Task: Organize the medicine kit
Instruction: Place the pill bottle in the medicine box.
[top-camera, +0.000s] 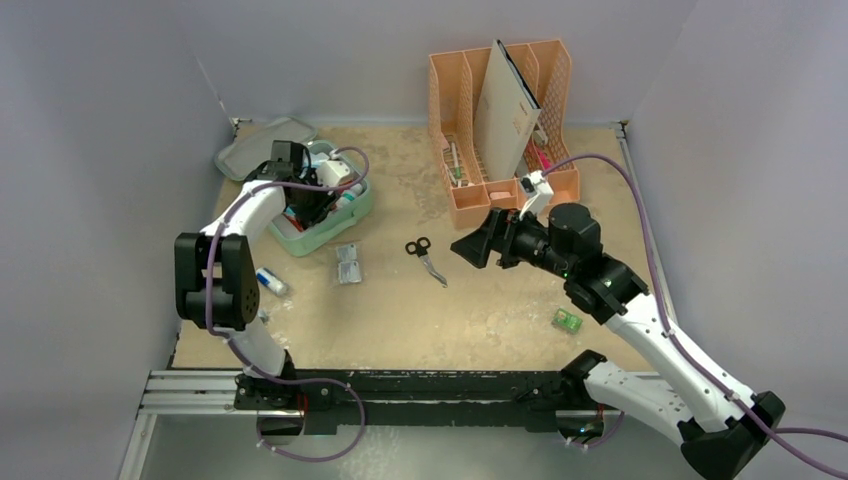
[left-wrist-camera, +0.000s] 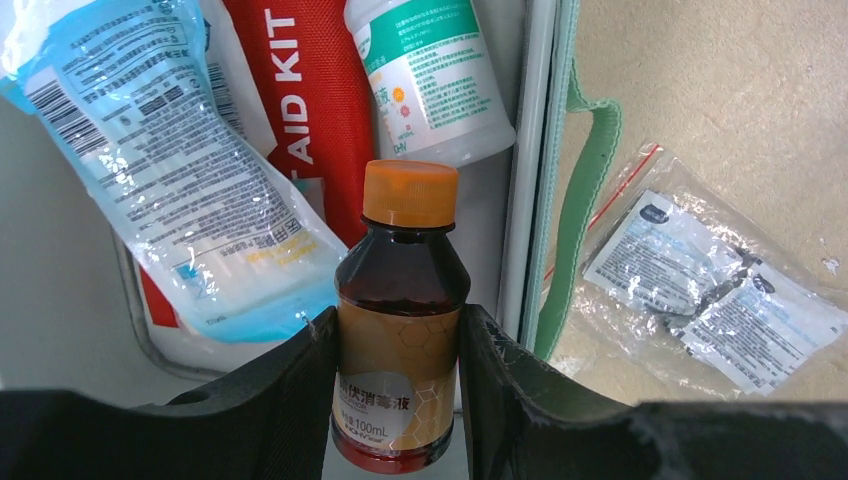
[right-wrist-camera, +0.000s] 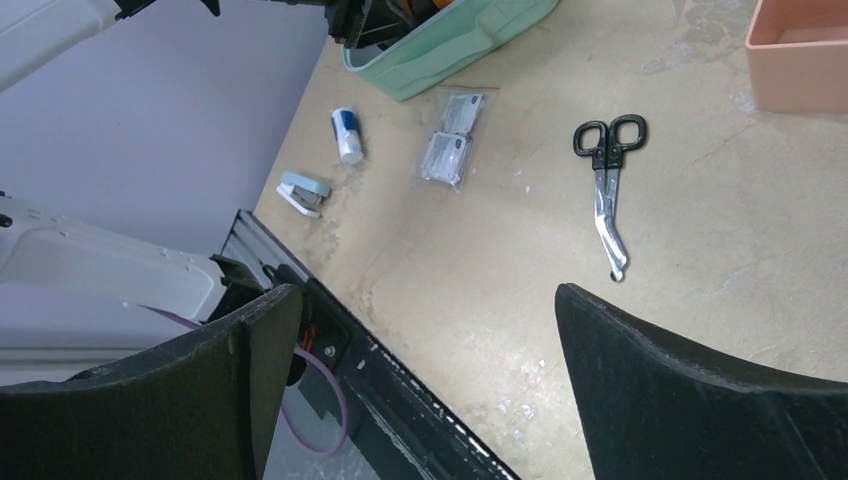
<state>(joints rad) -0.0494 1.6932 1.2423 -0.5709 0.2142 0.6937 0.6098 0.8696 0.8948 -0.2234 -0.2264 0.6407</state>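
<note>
The mint-green medicine kit (top-camera: 330, 232) stands open at the back left, its lid (top-camera: 262, 146) laid back. My left gripper (top-camera: 305, 203) reaches into it, shut on a brown bottle (left-wrist-camera: 400, 300) with an orange cap, both fingers pressed on its label. In the left wrist view the left gripper (left-wrist-camera: 398, 325) holds the bottle over the kit's white inner wall (left-wrist-camera: 535, 150). Beside it inside lie a red first-aid pouch (left-wrist-camera: 305, 100), a white bottle (left-wrist-camera: 430, 70) and a blue-white packet (left-wrist-camera: 160, 170). My right gripper (top-camera: 470, 246) hovers open above mid-table, nothing between its fingers; the right wrist view shows the right gripper (right-wrist-camera: 420, 295) over the table.
Black-handled scissors (top-camera: 425, 258) lie mid-table. A clear bag of sachets (top-camera: 348, 264) sits just in front of the kit. A small white-and-blue tube (top-camera: 270, 281) and a pale blue item (right-wrist-camera: 303, 192) lie at the left. A green box (top-camera: 568, 320) lies at the right, a peach organizer (top-camera: 500, 130) at the back.
</note>
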